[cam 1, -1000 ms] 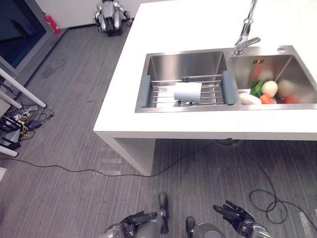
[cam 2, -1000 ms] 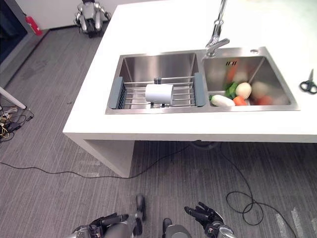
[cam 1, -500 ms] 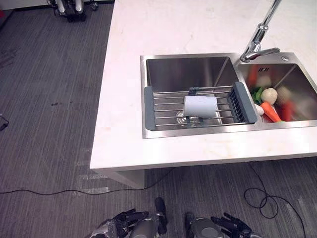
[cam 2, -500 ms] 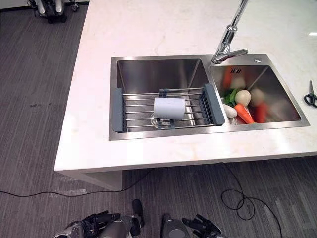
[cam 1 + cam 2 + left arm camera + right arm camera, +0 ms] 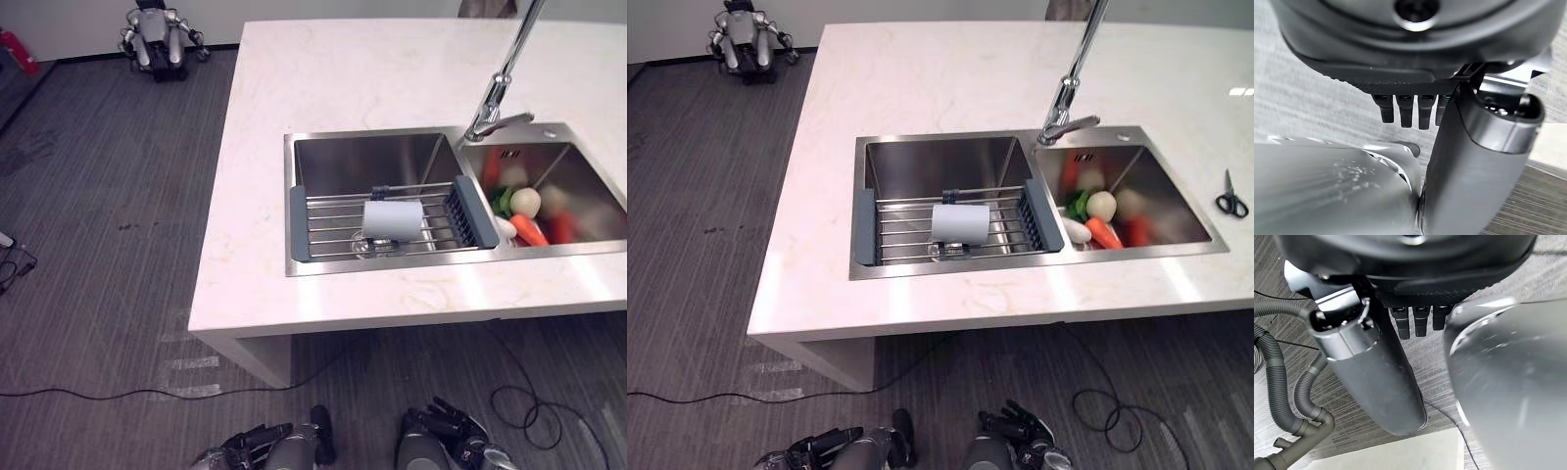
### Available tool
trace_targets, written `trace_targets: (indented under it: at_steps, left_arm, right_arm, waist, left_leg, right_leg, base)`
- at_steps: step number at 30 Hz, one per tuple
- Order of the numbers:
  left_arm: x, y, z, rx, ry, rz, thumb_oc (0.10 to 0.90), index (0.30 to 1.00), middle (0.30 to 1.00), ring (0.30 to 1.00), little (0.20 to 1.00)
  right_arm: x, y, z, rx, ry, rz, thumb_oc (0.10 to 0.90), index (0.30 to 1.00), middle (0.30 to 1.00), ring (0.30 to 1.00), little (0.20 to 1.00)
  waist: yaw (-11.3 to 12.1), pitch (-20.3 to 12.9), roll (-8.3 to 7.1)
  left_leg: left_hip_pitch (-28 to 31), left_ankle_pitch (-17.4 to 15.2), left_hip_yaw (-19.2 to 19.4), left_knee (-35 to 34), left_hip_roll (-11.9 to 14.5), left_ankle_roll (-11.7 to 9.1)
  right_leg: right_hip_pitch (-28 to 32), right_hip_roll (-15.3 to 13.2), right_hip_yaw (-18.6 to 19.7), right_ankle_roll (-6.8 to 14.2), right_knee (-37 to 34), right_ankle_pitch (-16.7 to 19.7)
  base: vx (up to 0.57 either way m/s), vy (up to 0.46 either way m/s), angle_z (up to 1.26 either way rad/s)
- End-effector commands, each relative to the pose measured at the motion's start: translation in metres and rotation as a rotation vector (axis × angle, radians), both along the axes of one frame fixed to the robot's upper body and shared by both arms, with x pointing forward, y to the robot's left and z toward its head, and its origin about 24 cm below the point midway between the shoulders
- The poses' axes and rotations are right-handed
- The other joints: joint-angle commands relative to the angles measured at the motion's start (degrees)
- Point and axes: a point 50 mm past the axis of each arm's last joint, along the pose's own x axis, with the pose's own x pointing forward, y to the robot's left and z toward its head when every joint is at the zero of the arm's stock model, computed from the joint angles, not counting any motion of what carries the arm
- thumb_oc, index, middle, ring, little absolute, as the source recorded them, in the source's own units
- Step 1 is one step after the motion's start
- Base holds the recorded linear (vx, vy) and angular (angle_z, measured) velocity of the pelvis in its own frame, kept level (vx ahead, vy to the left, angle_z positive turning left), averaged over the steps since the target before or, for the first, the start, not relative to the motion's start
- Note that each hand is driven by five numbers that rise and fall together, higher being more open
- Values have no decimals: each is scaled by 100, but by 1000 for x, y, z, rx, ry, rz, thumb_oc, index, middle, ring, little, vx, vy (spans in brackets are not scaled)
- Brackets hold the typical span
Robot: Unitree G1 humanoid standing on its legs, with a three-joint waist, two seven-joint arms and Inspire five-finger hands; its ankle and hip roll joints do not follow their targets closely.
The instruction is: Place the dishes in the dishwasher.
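- One dish awaits you: the white cup (image 5: 393,218) lies on its side on the wire rack (image 5: 333,223) across the left sink basin (image 5: 372,162).
- Both hands hang low, well apart from it: left hand (image 5: 257,446) and right hand (image 5: 446,428), fingers relaxed, holding nothing.
- You're at the approach step; next, raise a hand to the cup.

Bright even light, glare on counter (image 5: 549,284)
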Motion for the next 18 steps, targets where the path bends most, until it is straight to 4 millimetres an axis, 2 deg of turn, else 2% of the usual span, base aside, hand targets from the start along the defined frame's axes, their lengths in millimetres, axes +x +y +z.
trace_targets:
  at_steps: [1,6,12,14,18]
  left_arm:
    - [-40,-10,-12,-23,167,-31,800,900,900,900,900]
    - [-40,-19,-13,-44,140,9,800,900,900,900,900]
    - [-38,-18,-13,-46,111,101,800,900,900,900,900]
    - [-30,-9,-10,-19,31,204,800,900,900,900,900]
    - [-16,6,-3,51,-85,318,800,900,900,900,900]
  right_arm:
    - [1,-21,6,-27,-39,-84,800,900,900,900,900]
    - [-11,-28,4,-26,19,-80,800,900,900,900,900]
    - [-19,-26,0,-26,63,-63,800,900,900,900,900]
    - [-26,-27,-2,-42,90,-52,800,900,900,900,900]
    - [-27,-34,0,-61,89,-52,800,900,900,900,900]
  waist:
    - [-121,-53,144]
    - [-148,-81,153]
    - [-175,-87,210]
    - [-193,-107,264]
    - [-193,-105,352]
  left_leg:
    - [650,-686,-227,-286,541,-626]
    - [725,-562,-130,-286,822,-831]
    - [766,-523,-109,-286,924,-914]
    - [794,-515,-104,-286,943,-971]
    - [799,-536,-157,-286,879,-995]
  right_leg:
    - [-64,54,-23,117,341,-516]
    - [97,99,-277,-36,341,-699]
    - [176,89,-413,-95,341,-755]
    - [247,89,-496,-131,341,-794]
    - [278,57,-513,-143,341,-823]
  base:
    - [18,-211,15]
    - [-3,-128,12]
    - [1,-49,14]
    - [34,-5,9]
    - [10,45,7]
